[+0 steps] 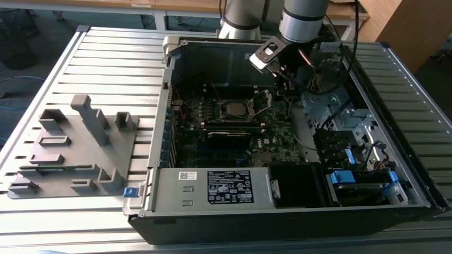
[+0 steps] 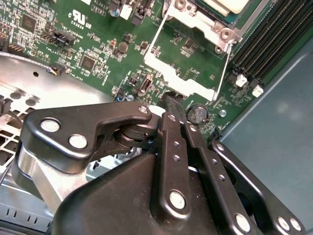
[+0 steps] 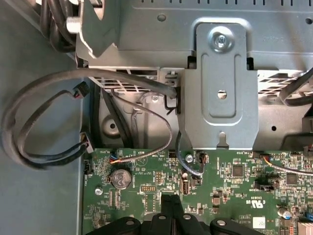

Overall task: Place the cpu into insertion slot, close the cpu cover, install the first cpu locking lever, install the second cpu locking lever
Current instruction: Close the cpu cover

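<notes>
My fingers (image 2: 172, 105) are pressed together right by the cpu cover (image 2: 185, 81), a thin silver frame flipped open. The cpu (image 2: 225, 4) past it has a pale, dull metal top.

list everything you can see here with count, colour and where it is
table: one, grey, slatted, under everything
computer case: one, black and grey, open, on the table
fixture tray: one, grey, on the table at the exterior view's left of the case
motherboard: one, green, inside the case
insertion slot: one, silver-rimmed, mid-board
cpu: one, grey top, seated in the slot
cpu cover: one, silver, swung open beside the slot
coin battery: one, silver, near the board's edge
cables: several, black, looping off the board
arm: one, grey, reaching into the case
end effector: one, black, shut, tips by the open cover
</notes>
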You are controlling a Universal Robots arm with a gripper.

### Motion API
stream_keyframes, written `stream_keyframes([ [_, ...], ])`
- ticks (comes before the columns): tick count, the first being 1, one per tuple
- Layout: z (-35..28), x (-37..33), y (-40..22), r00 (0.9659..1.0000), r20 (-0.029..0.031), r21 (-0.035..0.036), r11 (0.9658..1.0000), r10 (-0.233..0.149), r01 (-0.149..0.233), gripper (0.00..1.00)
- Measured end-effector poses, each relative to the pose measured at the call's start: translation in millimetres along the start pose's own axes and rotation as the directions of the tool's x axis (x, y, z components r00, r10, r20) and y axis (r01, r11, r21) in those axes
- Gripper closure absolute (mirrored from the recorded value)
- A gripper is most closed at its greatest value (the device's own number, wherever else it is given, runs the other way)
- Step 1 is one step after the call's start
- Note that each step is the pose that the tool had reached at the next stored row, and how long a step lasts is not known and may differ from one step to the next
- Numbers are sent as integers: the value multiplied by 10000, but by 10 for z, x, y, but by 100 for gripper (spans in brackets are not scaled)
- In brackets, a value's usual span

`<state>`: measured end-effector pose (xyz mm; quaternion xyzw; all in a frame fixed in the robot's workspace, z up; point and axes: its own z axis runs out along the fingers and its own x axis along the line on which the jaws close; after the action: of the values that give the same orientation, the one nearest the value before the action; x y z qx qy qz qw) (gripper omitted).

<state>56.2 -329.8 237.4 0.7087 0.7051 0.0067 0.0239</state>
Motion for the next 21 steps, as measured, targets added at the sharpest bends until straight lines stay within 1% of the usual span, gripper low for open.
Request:
stream_keyframes([
  [5,2,-1,-53,10000,4,1,10000,0,0,89],
  [10,2,-1,-56,10000,4,1,10000,-1,1,89],
  [14,1,-1,-84,10000,4,1,10000,0,0,89],
  [17,-1,-1,-129,10000,3,0,10000,0,0,89],
  [21,-6,-2,-238,10000,3,1,10000,0,0,89],
])
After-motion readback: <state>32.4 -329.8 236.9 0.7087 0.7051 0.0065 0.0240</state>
